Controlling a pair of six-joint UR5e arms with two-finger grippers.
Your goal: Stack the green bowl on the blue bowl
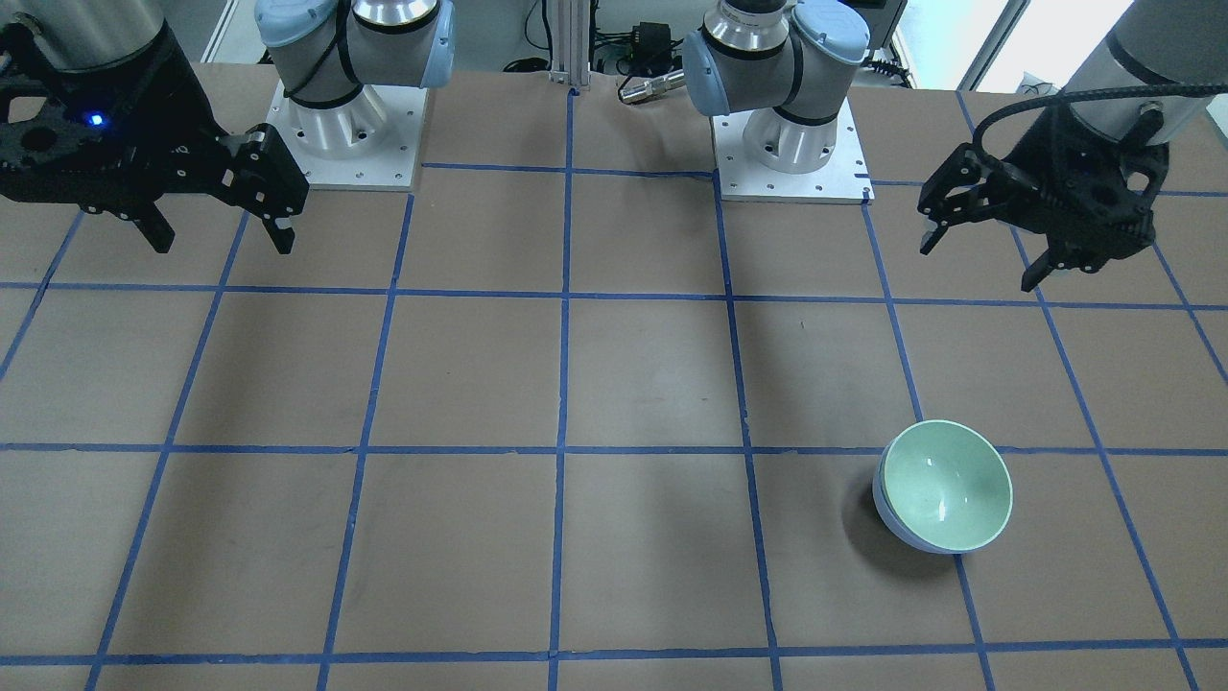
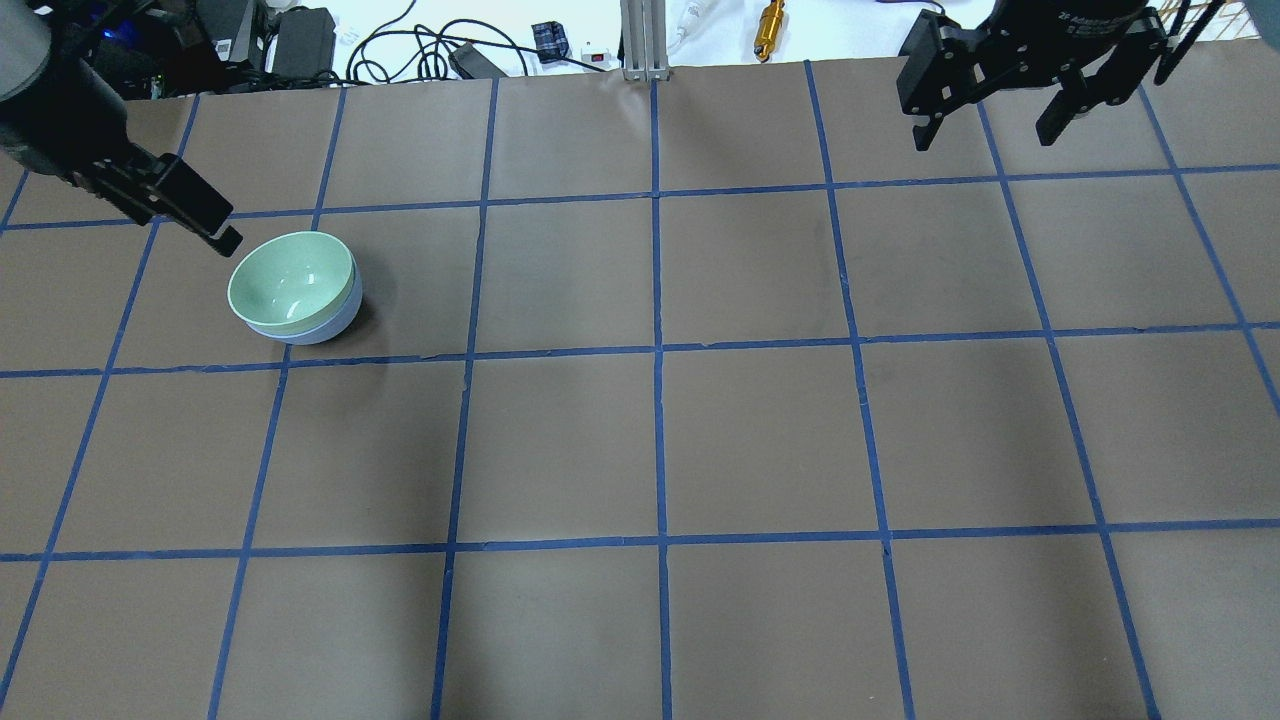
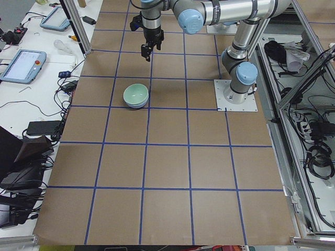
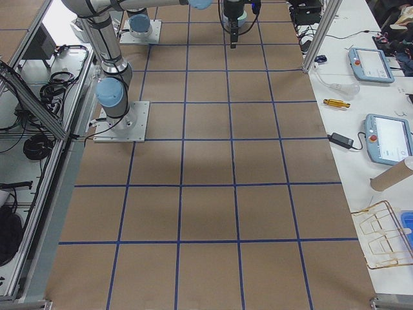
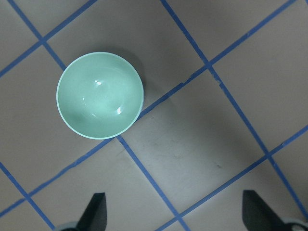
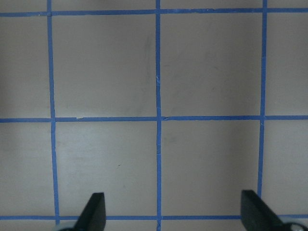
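The mint green bowl (image 1: 945, 485) sits nested upright inside the pale blue bowl (image 1: 890, 520), whose whitish outside shows below the green rim. The pair stands on the table's left side in the overhead view, green bowl (image 2: 290, 283) over blue bowl (image 2: 322, 328). My left gripper (image 1: 977, 267) is open and empty, raised above the table and well clear of the bowls. In the left wrist view the green bowl (image 5: 99, 95) lies at the upper left, away from the fingertips (image 5: 97, 204). My right gripper (image 1: 224, 245) is open and empty, high over the far right side.
Brown paper with a blue tape grid (image 2: 657, 350) covers the table. The two arm bases (image 1: 791, 144) stand on white plates at the robot's edge. Cables and small parts (image 2: 450, 50) lie beyond the table's far edge.
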